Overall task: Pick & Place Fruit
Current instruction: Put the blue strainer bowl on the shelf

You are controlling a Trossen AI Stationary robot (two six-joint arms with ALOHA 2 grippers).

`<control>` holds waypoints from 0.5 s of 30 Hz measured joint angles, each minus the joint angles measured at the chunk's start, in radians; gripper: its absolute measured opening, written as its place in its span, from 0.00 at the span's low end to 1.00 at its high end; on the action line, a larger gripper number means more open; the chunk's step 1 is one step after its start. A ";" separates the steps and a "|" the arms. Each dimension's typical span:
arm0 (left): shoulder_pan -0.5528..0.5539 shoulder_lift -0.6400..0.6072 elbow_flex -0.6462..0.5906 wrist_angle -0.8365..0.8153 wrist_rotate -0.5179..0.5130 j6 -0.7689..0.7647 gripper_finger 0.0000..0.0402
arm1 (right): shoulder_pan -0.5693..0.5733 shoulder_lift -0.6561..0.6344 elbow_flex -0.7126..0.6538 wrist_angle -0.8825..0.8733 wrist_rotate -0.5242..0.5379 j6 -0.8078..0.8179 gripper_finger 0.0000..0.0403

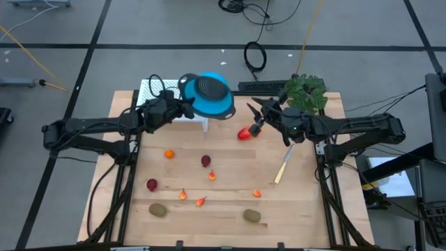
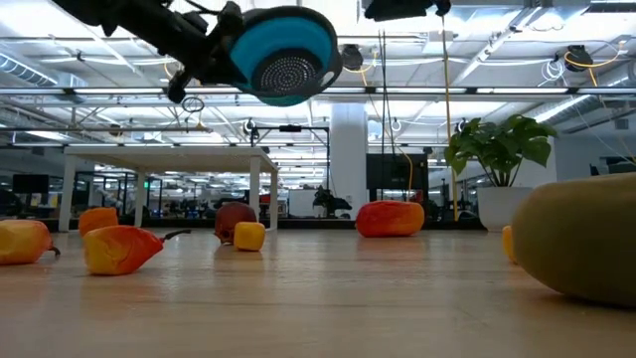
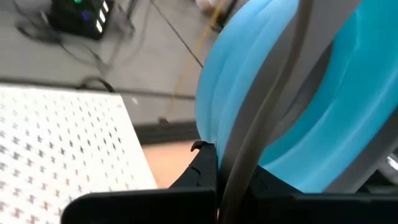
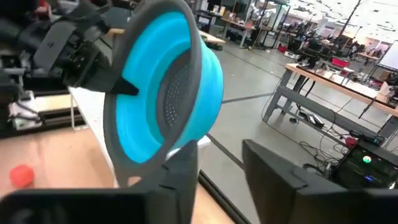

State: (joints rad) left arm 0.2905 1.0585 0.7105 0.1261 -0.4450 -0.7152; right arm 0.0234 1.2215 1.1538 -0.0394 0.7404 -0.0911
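My left gripper [image 1: 183,106] is clamped on the grey rim of a blue colander [image 1: 209,95], holding it tilted in the air over the twelve o'clock edge of the worktop [image 1: 230,209], just beside a white perforated stand [image 1: 155,89]. My right gripper [image 1: 256,120] hangs at about one o'clock, its fingers apart with nothing between them in the right wrist view, facing the colander's open mouth. I judge the task barely begun: I see no fruit inside the colander, and every piece lies on the wood. The red-orange oval [image 1: 244,133] sits just beside my right gripper, glossy and rounded, resting flat in the low view. Farther out, the small orange ball [image 1: 169,154] lies at nine o'clock, a dark red ball [image 1: 206,160] near the centre, another [image 1: 152,185] toward eight. Tiny orange-red bits [image 1: 183,195] scatter toward six, and two brown-green kiwis [image 1: 158,209] lie along the six o'clock edge.
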 joint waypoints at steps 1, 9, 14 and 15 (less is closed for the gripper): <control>0.013 -0.003 0.000 -0.011 0.037 -0.015 0.00 | 0.002 -0.008 0.000 -0.017 -0.025 0.000 0.22; 0.099 -0.006 0.000 -0.057 0.284 -0.106 0.00 | 0.005 -0.044 0.000 -0.167 -0.359 0.000 0.01; 0.144 -0.006 0.003 -0.066 0.391 -0.140 0.00 | 0.005 -0.046 0.000 -0.231 -0.487 0.000 0.01; 0.152 -0.006 0.015 -0.094 0.408 -0.144 0.00 | 0.005 -0.046 0.000 -0.243 -0.508 -0.001 0.00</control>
State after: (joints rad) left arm 0.4428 1.0523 0.7253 0.0318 -0.0366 -0.8594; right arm 0.0284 1.1759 1.1538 -0.2826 0.2320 -0.0917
